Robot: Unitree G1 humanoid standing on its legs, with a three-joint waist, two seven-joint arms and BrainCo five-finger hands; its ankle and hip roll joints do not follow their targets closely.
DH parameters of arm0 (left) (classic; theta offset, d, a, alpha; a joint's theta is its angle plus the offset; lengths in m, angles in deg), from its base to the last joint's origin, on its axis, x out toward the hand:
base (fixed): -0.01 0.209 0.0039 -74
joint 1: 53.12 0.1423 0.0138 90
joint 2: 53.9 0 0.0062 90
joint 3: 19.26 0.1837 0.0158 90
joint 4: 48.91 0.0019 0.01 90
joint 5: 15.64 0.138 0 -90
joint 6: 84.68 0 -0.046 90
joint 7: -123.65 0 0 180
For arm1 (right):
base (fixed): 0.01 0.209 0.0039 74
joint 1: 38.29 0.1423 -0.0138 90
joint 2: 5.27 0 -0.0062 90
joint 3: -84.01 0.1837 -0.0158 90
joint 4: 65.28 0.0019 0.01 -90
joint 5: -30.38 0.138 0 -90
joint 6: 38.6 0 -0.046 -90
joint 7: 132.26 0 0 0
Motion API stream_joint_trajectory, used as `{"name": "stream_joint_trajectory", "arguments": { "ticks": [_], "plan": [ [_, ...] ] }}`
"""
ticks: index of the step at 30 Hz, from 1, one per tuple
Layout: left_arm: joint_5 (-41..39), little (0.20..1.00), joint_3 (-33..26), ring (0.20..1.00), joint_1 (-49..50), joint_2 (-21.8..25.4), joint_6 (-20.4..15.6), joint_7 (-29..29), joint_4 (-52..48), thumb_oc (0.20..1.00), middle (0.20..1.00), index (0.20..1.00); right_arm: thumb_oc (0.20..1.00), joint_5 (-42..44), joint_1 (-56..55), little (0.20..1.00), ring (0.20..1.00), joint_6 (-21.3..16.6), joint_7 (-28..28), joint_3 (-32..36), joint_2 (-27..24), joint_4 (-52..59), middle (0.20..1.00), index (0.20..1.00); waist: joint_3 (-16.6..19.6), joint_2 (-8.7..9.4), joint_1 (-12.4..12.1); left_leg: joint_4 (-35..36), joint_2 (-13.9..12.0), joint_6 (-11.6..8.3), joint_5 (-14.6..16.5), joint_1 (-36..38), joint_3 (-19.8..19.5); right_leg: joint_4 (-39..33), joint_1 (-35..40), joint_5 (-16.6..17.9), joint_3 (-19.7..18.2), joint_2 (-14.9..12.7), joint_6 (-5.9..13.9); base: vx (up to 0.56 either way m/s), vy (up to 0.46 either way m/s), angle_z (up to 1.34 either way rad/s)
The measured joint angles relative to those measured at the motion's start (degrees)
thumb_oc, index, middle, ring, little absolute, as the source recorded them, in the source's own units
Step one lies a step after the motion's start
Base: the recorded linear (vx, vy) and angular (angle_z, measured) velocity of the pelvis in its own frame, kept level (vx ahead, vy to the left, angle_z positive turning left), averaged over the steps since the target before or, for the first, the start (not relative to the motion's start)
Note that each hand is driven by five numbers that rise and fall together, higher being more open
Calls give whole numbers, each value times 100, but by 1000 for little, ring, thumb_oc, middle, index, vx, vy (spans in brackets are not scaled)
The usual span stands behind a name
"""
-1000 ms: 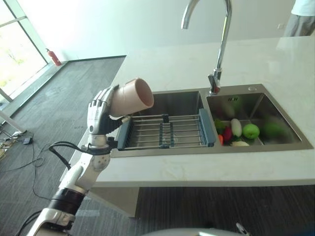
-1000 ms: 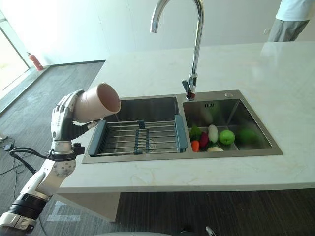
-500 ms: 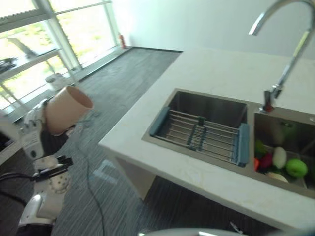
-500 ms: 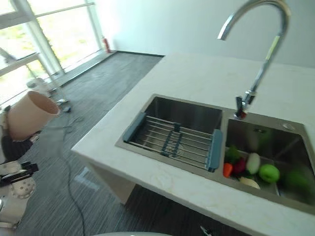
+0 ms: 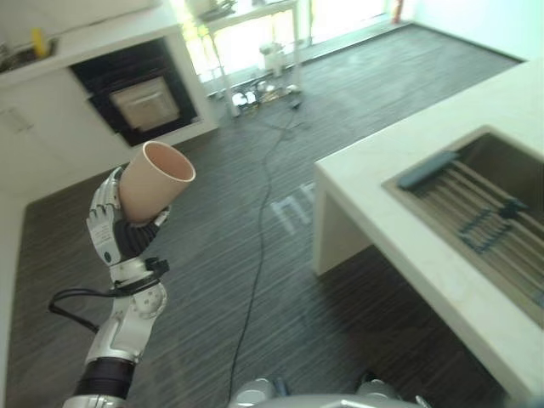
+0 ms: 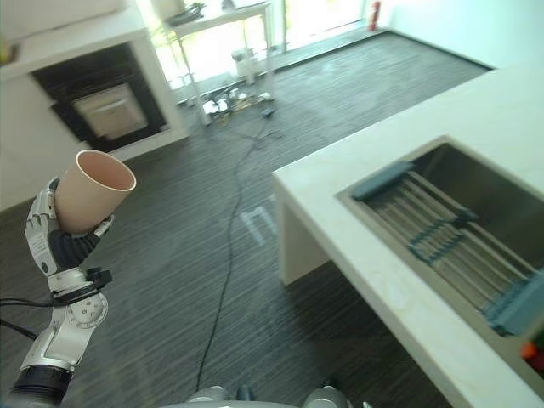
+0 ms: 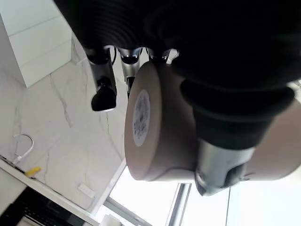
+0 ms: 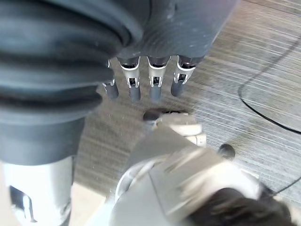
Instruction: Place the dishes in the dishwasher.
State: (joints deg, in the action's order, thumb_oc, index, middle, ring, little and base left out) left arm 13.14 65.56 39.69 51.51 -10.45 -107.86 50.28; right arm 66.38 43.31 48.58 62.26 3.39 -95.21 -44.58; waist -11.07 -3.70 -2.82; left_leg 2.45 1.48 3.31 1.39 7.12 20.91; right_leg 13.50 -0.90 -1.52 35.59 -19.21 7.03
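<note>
The camera has swung well to the robot's left since half a second ago: the tabletop (image 5: 399, 212) and its sink (image 5: 501, 204) with the blue-ended rack (image 6: 442, 234) now sit at the right edge, the tap and the fruit have passed out of view, and the grey striped floor (image 5: 255, 255) takes the middle, with a white cabinet holding a dark open dishwasher (image 5: 144, 98) at the far left. The cup (image 5: 155, 181) is held as before by the left hand (image 5: 115, 229), fingers and thumb curled round its lower wall, raised over the floor and well apart from the tabletop. The cup is plain beige-pink, smooth, tilted with its open mouth up and toward the right; the left wrist view shows a round pale label on its base (image 7: 141, 117). The right hand (image 8: 146, 84) hangs over the floor, fingers relaxed and holding nothing.
</note>
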Motion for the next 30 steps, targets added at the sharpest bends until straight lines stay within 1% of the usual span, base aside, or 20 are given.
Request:
{"name": "stream_joint_trajectory", "arguments": {
  "ticks": [2,5,6,7,8,9,10,11,12,13,14,15,16,17,18,19,22,26,28,30],
  "plan": [
    [11,200,-123,200,85,115,-48,127,-76,200,200,200,1000,-3,217,1000,1000,-34,-6,-188,13,34,1000,1000,23,35,-102,76,148,26,-17,61,-46,117,-25,-28,25,-193,138,-228,229,29],
    [10,200,-214,200,153,301,-57,361,-376,200,200,200,1000,-117,258,1000,1000,-38,-231,-457,35,20,1000,1000,74,117,-228,72,268,81,-31,48,-242,133,149,100,249,-335,155,-176,181,41],
    [11,200,-158,200,86,407,-60,490,-469,200,200,200,1000,-113,209,1000,1000,-81,-251,-462,67,42,1000,1000,82,152,-218,37,310,145,-37,-18,-453,264,204,102,286,-430,157,-92,38,65],
    [15,200,-114,200,52,508,-73,565,-529,200,200,200,1000,-117,201,1000,1000,-135,-293,-460,73,40,1000,1000,93,177,-233,42,337,186,-49,-1,-548,469,180,95,248,-526,159,-38,-26,85],
    [2,200,-75,200,-31,537,-76,623,-528,200,200,200,1000,-115,165,1000,1000,-155,-294,-445,57,68,1000,1000,84,158,-205,13,334,255,-25,13,-860,707,129,-61,-52,-484,142,-47,-96,112],
    [-13,200,101,200,-268,529,-87,675,-458,200,200,200,1000,-116,81,1000,1000,-162,-267,-475,103,110,1000,1000,104,123,-53,-14,271,282,-83,-33,-1240,723,150,-406,-711,-117,109,-26,-79,176],
    [-10,200,409,200,-707,503,-161,717,-281,200,200,200,1000,-107,59,1000,1000,-180,-244,-504,205,168,1000,1000,43,-32,41,-185,82,216,-187,-174,-1794,533,134,-855,-1935,773,-100,-18,-103,311],
    [-21,200,987,200,-1315,314,-233,743,49,200,200,200,1000,-108,1,1000,1000,-239,-192,-742,247,107,1000,1000,154,-211,346,-170,-141,34,-309,-371,-2673,-1,189,-1023,-3283,1902,-353,73,-155,346],
    [15,200,1244,200,-1462,428,-383,791,76,200,200,200,1000,-106,104,1000,1000,-246,-116,-947,287,82,1000,1000,219,116,338,-6,21,78,-274,-437,-2652,-609,244,-797,-3634,1901,-435,61,-160,262],
    [15,200,1245,200,-1460,428,-385,791,76,200,200,200,1000,-106,106,1000,1000,-246,-116,-946,289,82,1000,1000,220,122,335,-5,24,78,-274,-437,-2645,-617,245,-788,-3633,1895,-433,49,-139,167],
    [17,200,1255,200,-1087,332,-292,894,-48,200,200,200,1000,-107,221,1000,1000,-270,-69,-877,235,-5,1000,1000,382,341,289,98,73,-45,-279,-327,-2211,-864,297,-180,-3132,1575,-473,37,-115,106],
    [32,200,1233,200,-840,402,-271,958,-248,200,200,200,1000,-108,305,1000,1000,-321,-12,-808,159,10,1000,1000,375,259,229,170,-90,-173,-377,-337,-1858,-824,299,-272,-2941,1583,-475,68,-173,122],
    [53,200,1178,200,-716,403,-259,986,-270,200,200,200,1000,-111,387,1000,1000,-304,7,-766,106,1,1000,1000,390,198,166,190,-172,-252,-479,-347,-1703,-787,306,-363,-2849,1591,-408,84,-185,52],
    [48,200,1114,200,-587,424,-140,1093,-334,200,200,200,1000,-134,452,1000,1000,-287,25,-768,92,-13,1000,1000,418,145,-21,226,-269,-292,-523,-304,-1501,-727,316,-492,-2446,1484,-486,84,-149,-24],
    [33,200,857,200,-292,500,-41,1197,-571,200,200,200,1000,-188,540,1000,1000,-271,57,-786,133,-11,1000,1000,437,130,-236,214,-343,-299,-415,-281,-1327,-746,340,-435,-2033,1371,-414,87,-130,-44],
    [-21,200,664,200,-130,581,9,1292,-704,200,200,200,1000,-224,536,1000,1000,-297,120,-852,193,44,1000,1000,458,157,-260,202,-394,-382,-391,-282,-1341,-983,498,-275,-1939,1431,-353,81,-133,-28],
    [-65,200,634,200,83,603,98,1508,-832,200,200,200,1000,-228,443,1000,1000,-268,140,-883,198,9,1000,1000,506,97,-244,228,-448,-452,-409,-111,-1410,-1441,839,-172,-1853,1562,-431,57,-120,6],
    [-67,200,630,200,76,610,90,1697,-892,200,200,200,1000,-197,405,1000,1000,-232,166,-868,112,-21,1000,1000,514,69,-114,223,-434,-472,-419,-118,-1379,-1734,1074,-30,-1829,1591,-443,-24,-4,2],
    [-68,200,768,200,-283,610,33,1785,-865,200,200,200,1000,35,359,1000,1000,-123,417,-834,50,-50,1000,1000,510,72,7,230,-413,-489,-430,-157,-1409,-1750,1119,-49,-1726,1580,-434,-34,40,38],
    [-66,200,793,200,-391,610,-17,1830,-800,200,200,200,1000,508,370,1000,1000,193,935,-814,48,-64,1000,1000,507,64,100,244,-398,-488,-428,-135,-1428,-1768,1147,-50,-1699,1572,-434,3,25,13]
  ]
}}
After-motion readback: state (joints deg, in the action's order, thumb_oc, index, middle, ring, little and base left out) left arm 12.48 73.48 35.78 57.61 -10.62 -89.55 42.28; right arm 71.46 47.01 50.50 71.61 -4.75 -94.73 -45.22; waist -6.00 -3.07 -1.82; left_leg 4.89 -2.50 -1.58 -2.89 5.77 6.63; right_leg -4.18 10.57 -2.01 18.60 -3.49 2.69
